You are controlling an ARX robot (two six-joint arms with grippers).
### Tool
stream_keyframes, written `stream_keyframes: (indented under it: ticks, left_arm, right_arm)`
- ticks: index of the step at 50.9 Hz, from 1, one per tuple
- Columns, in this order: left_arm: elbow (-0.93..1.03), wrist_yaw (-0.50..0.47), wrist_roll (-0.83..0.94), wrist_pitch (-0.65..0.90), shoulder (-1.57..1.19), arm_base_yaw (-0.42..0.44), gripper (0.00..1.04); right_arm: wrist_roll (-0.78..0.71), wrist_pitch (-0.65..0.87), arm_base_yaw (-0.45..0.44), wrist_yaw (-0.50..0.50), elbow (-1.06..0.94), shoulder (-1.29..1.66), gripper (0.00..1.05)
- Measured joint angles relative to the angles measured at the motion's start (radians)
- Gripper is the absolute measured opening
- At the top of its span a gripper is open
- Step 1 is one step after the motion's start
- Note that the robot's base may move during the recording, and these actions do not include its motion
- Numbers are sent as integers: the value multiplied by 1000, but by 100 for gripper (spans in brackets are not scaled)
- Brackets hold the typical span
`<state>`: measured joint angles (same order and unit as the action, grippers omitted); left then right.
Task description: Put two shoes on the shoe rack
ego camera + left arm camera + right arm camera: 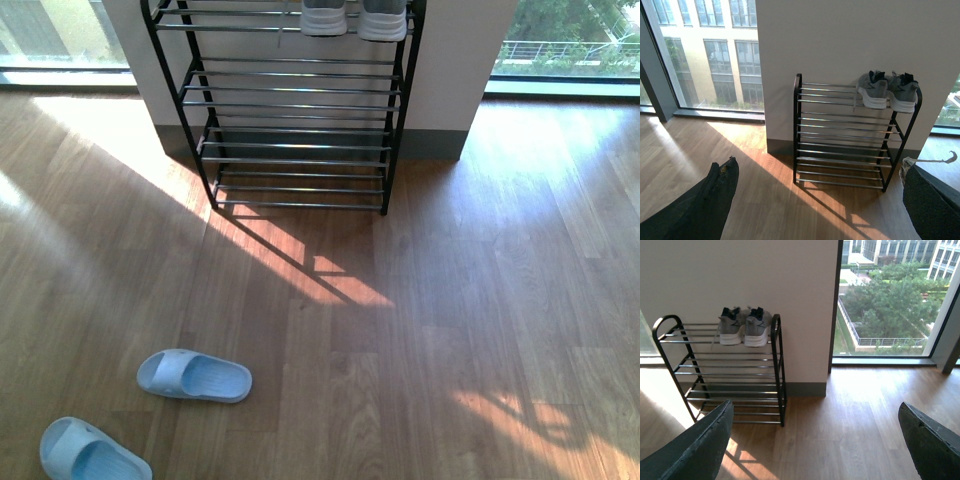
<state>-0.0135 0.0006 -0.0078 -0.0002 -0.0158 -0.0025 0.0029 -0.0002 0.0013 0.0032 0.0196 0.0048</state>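
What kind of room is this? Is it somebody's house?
Probably a home's entryway, though I can't be sure: a black metal shoe rack with chrome bars holds grey knit white-soled sneakers, and light blue rubber slides lie on the brown wooden floor.

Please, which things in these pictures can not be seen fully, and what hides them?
1. Front view: the two sneakers and the top of the shoe rack are cut off by the upper edge.
2. Front view: the nearer blue slipper is cut off by the lower edge; neither gripper shows.
3. Wrist views: of the left gripper and the right gripper only the finger ends show; the picture's edge cuts the rest.
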Motion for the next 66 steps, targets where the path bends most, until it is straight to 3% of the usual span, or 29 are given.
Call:
stream_keyframes:
  ticks: [66]
  left_arm:
    - [0, -2, 0, 0, 0, 0, 95]
  right_arm:
    - [0, 0, 0, -4, 0, -1, 96]
